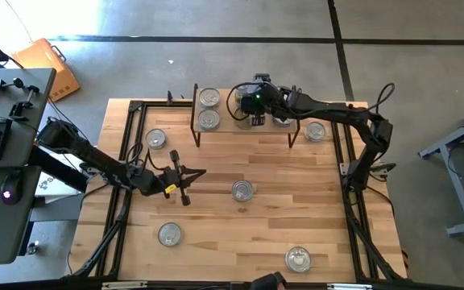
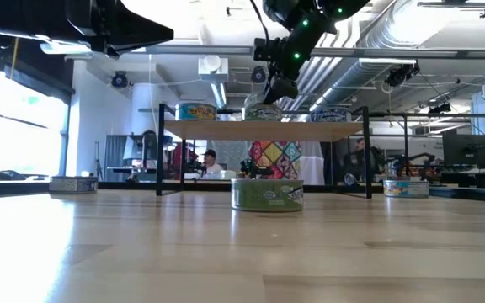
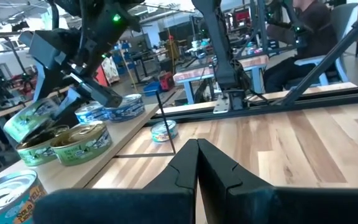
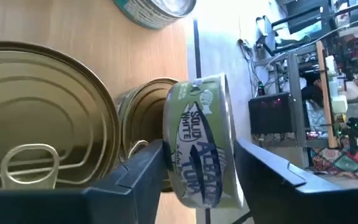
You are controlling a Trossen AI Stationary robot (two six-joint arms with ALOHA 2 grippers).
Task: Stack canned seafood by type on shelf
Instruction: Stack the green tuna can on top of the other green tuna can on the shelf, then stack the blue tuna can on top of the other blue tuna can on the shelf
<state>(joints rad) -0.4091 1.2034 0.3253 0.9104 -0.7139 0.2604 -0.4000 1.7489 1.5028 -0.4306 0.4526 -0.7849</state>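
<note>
Right wrist view: the green-labelled tin sits between the right gripper's parted fingers, above the gold-lidded tins on the shelf; left gripper shut.

Two dark jointed arms with black cables, green lights.

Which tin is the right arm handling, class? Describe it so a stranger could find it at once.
Start at the shelf at the table's far edge. Over its middle hangs the right gripper, and the tin sits between its fingers. Unlike the silver-lidded tins beside it, it wears a green albacore tuna label.
</note>
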